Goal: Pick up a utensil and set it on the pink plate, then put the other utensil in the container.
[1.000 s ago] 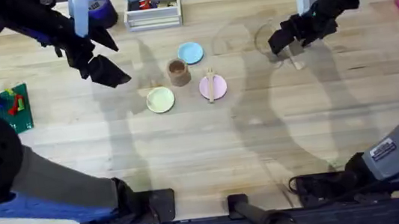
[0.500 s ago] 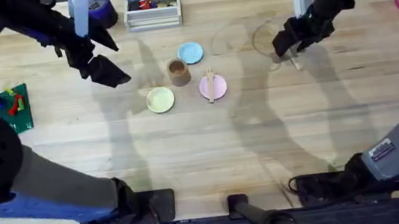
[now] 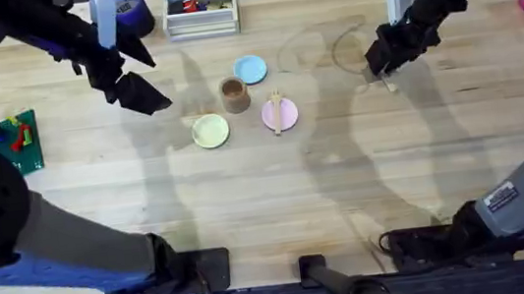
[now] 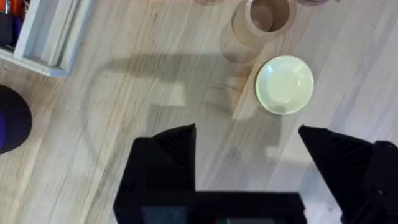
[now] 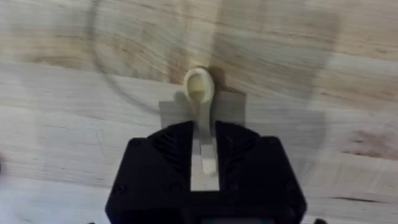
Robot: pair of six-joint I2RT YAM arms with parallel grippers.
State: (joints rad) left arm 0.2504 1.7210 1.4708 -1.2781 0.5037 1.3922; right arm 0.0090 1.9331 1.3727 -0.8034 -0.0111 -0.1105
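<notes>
The pale wooden fork (image 3: 278, 111) lies across the pink plate (image 3: 287, 114) in the middle of the table. Just left of it stands the tan-brown container (image 3: 233, 93) (image 4: 261, 22). The wooden spoon (image 3: 388, 82) (image 5: 200, 87) lies flat on the table at the right. My right gripper (image 3: 386, 62) (image 5: 204, 140) is down over it, its black fingers closed in on the thin handle, the bowl sticking out past the tips. My left gripper (image 3: 144, 91) (image 4: 249, 149) hovers at the left with its fingers wide apart and nothing between them.
A light blue plate (image 3: 250, 69) and a pale yellow plate (image 3: 210, 130) (image 4: 285, 85) flank the container. A white bin (image 3: 199, 14) and a dark blue tub (image 3: 130, 6) stand at the back. Green toy bricks (image 3: 13, 136) lie at the far left.
My right gripper has shifted slightly toward the front of the table, over the spoon's handle. The left arm, fork and plates have not moved.
</notes>
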